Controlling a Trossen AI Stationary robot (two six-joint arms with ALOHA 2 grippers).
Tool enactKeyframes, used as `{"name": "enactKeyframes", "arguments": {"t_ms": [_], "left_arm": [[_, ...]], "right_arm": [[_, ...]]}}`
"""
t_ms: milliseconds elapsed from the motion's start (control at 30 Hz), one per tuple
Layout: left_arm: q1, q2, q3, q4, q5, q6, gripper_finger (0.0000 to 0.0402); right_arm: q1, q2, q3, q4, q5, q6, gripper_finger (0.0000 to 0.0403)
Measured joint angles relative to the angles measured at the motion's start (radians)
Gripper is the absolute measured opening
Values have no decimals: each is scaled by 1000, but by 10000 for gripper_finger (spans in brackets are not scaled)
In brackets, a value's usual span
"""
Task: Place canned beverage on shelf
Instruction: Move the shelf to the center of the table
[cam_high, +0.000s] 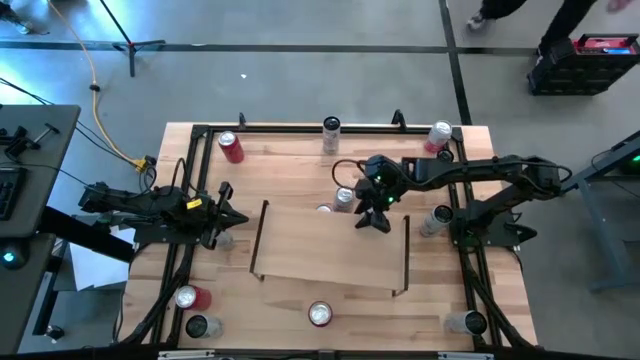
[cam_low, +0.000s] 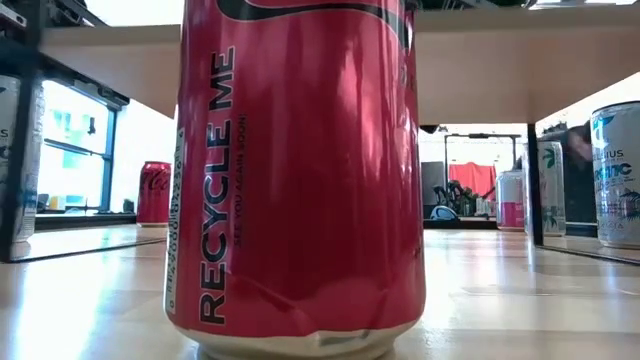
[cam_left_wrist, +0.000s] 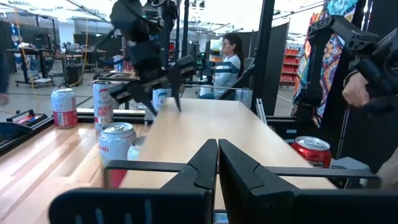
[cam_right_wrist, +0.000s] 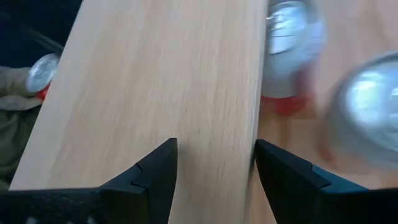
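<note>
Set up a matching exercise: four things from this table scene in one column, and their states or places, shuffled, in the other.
1. left gripper
2. right gripper
3. shelf
4. red can

A. open, empty, above the shelf board
B. far-left corner of the table
C. shut, at the shelf's left side
D. light-wood board mid-table, no can on top

Pairs: 1-C, 2-A, 3-D, 4-B

The shelf (cam_high: 330, 245) board lies bare across its middle — open room for a descent. Above its 1 o'clock corner hangs the right gripper (cam_high: 374, 222), jaws apart and empty. Two cans (cam_high: 343, 199) crowd the 12 o'clock edge just beside it. At 9 o'clock the left gripper (cam_high: 232, 216), fingers together, blocks that side. One red can (cam_high: 319, 314) stands beyond 6 o'clock.
</note>
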Motion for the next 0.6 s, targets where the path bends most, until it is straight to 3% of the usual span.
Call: {"name": "enactKeyframes", "arguments": {"t_ms": [267, 600], "left_arm": [[0, 0, 0, 0, 0, 0, 5], [0, 0, 0, 0, 0, 0, 5]], "right_arm": [[76, -3, -6, 9, 37, 16, 197], [48, 0, 44, -13, 154, -26, 197]]}}
